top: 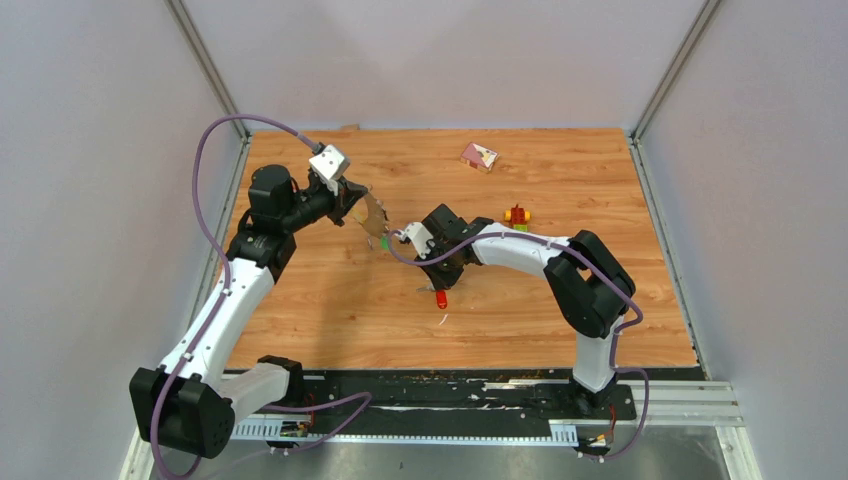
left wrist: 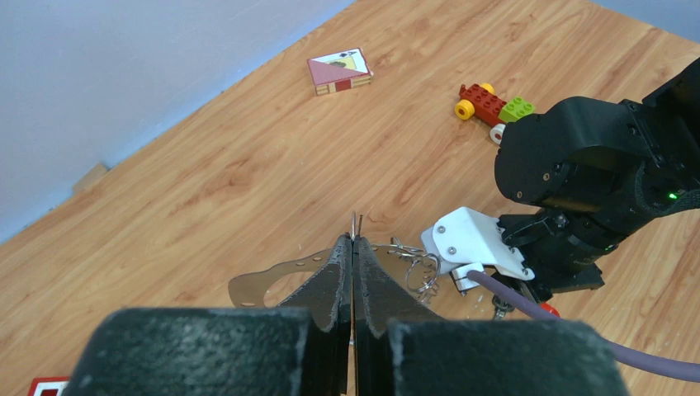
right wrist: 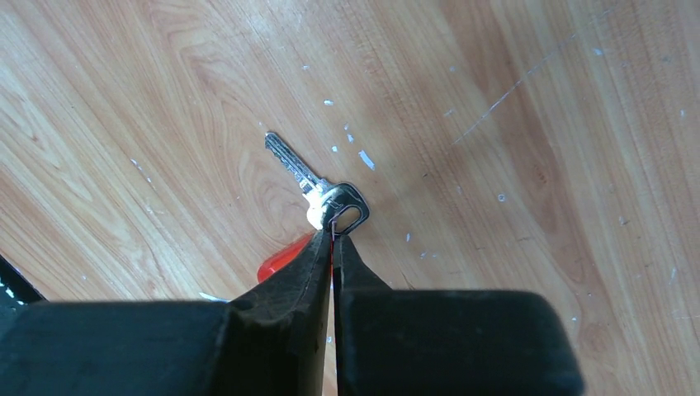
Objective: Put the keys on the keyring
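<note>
My left gripper (top: pixel 350 205) (left wrist: pixel 356 241) is shut on the thin edge of the keyring (top: pixel 372 216), a flat tan-looking plate with holes (left wrist: pixel 264 285), and holds it above the table. Small wire rings (left wrist: pixel 417 268) hang on its right side. My right gripper (top: pixel 438 282) (right wrist: pixel 333 237) sits just right of the keyring and is shut at the black head of a silver key (right wrist: pixel 318 183), which lies on the table. A red key head (right wrist: pixel 281 257) (top: pixel 441 298) shows beside the left finger. Other keys are hidden.
A red, yellow and green toy brick stack (top: pixel 517 216) (left wrist: pixel 493 103) lies behind the right arm. A red block with white squares (top: pixel 479 156) (left wrist: pixel 339 72) lies near the left wall. Grey walls close the table at the back and sides.
</note>
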